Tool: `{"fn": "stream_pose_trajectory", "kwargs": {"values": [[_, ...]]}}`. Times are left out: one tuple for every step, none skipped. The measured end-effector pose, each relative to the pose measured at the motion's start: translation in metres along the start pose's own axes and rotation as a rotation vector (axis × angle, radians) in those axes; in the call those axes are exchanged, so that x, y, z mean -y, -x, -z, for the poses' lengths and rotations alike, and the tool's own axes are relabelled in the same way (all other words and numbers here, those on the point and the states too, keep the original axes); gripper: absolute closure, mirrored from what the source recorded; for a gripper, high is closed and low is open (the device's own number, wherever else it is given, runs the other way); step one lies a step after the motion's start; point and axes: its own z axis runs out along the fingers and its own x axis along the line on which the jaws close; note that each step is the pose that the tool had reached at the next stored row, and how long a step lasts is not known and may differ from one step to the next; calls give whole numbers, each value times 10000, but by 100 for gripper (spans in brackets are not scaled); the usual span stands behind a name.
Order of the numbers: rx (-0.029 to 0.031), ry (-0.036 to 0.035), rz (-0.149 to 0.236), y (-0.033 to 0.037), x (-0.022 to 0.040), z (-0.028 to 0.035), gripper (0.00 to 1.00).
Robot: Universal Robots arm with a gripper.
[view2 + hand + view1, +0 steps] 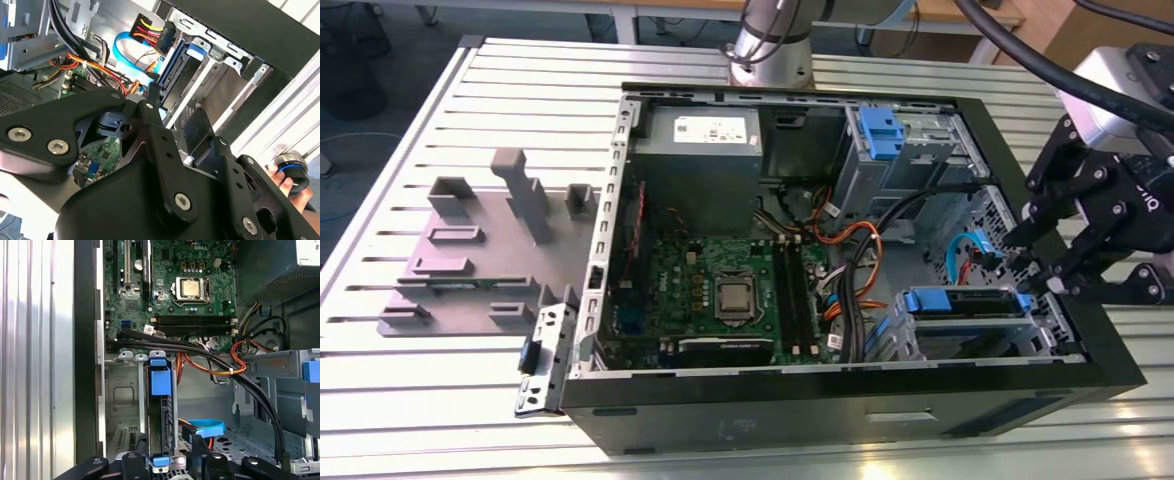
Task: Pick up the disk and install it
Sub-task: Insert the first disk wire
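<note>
While the claw (1051,272) hovers at the case's drive-cage corner, its fingers (1067,262) look spread and carry nothing. Just below, the disk (161,412) stands edge-up in its bay (120,405); installation appears to be in its seating stage. Black cables (200,351) and the orange bundle (235,360) crowd the approach beside the motherboard (720,290).

Legible txt: "DELL" on the motherboard.
</note>
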Motion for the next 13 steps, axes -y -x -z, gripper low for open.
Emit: {"fn": "stream_pose_trajectory", "kwargs": {"values": [[0,0,0,5,7,-2,53],[0,1,0,10,14,-5,53],[3,1,0,13,24,-9,53],[2,2,0,18,36,-11,53],[1,4,0,23,51,-14,53],[-1,6,-1,28,64,-16,53],[0,9,-2,33,78,-21,53],[-2,10,-2,38,87,-24,53],[-1,12,-2,41,94,-31,53],[-1,13,-2,43,99,-39,53],[-2,14,-3,45,104,-47,53],[-2,16,-2,47,109,-55,53],[-3,18,-2,49,113,-64,53]]}}
